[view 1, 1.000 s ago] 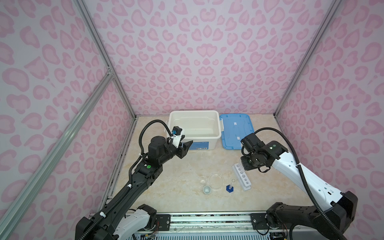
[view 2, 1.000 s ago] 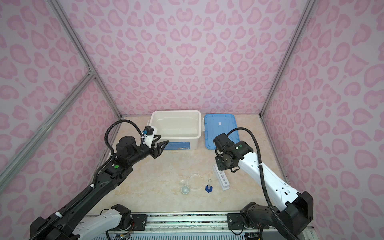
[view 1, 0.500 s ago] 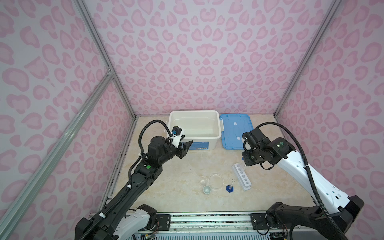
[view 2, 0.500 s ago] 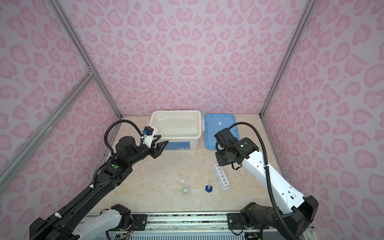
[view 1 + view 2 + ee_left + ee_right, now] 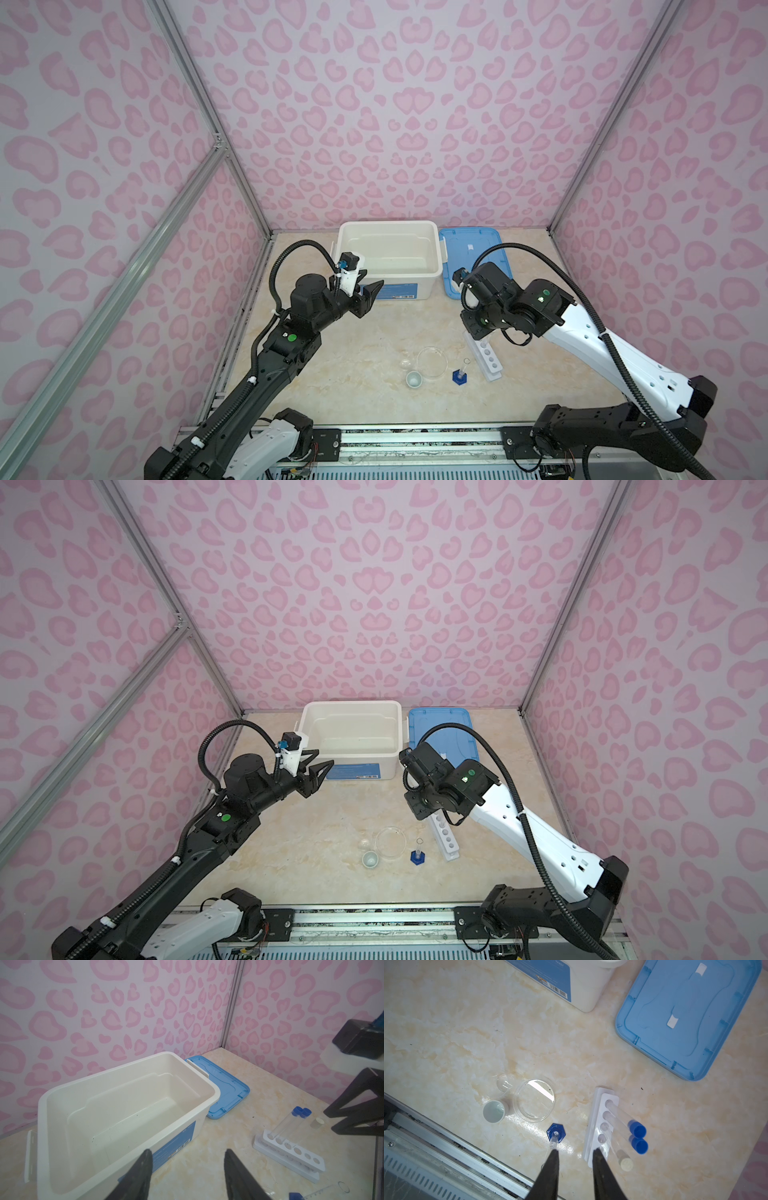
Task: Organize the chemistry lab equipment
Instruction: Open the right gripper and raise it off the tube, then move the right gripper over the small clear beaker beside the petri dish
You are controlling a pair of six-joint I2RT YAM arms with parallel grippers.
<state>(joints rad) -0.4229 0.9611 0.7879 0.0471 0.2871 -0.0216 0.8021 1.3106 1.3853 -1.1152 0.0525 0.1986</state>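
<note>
While left pincer and right pincer gape empty, skinny clear capped tubes sit in the flat white rack.

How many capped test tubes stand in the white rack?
3. Two blue-capped tubes fill adjacent holes at one end of the white rack; a white-capped tube stands next to them. The other holes look empty.

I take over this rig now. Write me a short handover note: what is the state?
Left gripper: open, empty, in front of the white bin.
Right gripper: open, empty, raised by the rack.
Done: three capped tubes stand in the rack.
To do: dish, white cup and blue-based cylinder sit loose on the table; bin empty, blue lid beside it. Probably they go in next.
</note>
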